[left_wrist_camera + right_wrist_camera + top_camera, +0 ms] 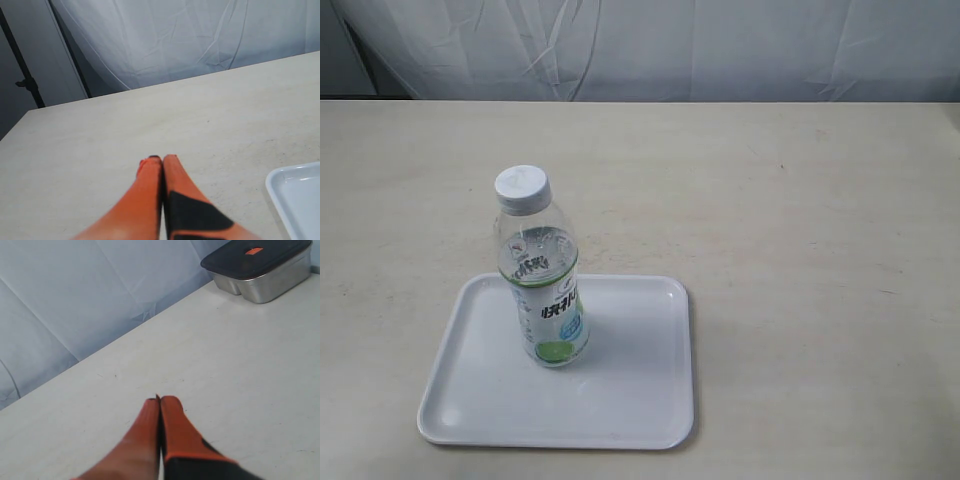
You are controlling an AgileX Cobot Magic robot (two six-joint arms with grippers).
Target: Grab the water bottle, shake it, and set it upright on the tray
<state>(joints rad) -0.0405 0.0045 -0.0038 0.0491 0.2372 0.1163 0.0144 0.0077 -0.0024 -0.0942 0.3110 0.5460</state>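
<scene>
The water bottle, clear with a white cap and a white-blue label, stands upright on the white tray near the table's front left. No arm shows in the exterior view. In the left wrist view my left gripper is shut, its orange fingers pressed together over bare table, with a corner of the tray beside it. My right gripper is likewise shut on nothing above bare table. The bottle does not appear in either wrist view.
A metal container with a dark lid sits at the table's far edge in the right wrist view. A pale cloth backdrop hangs behind the beige table.
</scene>
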